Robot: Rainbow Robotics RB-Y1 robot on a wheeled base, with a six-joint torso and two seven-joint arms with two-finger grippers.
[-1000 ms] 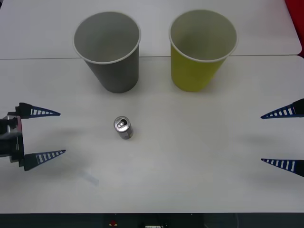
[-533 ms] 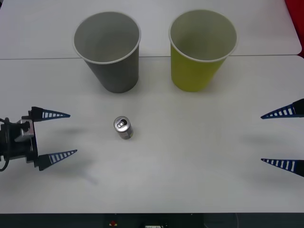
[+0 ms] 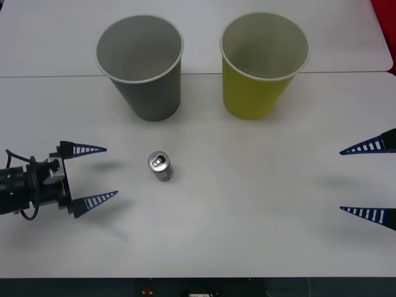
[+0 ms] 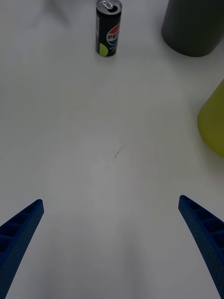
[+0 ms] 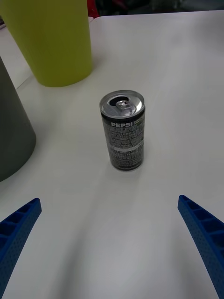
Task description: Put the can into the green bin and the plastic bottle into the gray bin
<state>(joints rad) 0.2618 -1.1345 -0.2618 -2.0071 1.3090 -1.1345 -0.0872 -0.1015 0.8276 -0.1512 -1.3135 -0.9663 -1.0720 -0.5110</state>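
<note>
The can [image 3: 160, 166] stands upright on the white table [image 3: 247, 204], nearer the robot than the gray bin [image 3: 141, 65]; the green bin [image 3: 263, 64] stands beside the gray bin on its right, both upright and well apart from the can. The left gripper [image 3: 96, 175] sits just left of the can, jaws apart, fingers pointing at it; nothing lies between. The right gripper [image 3: 371, 179] hovers at the table's right edge, jaws apart.
</note>
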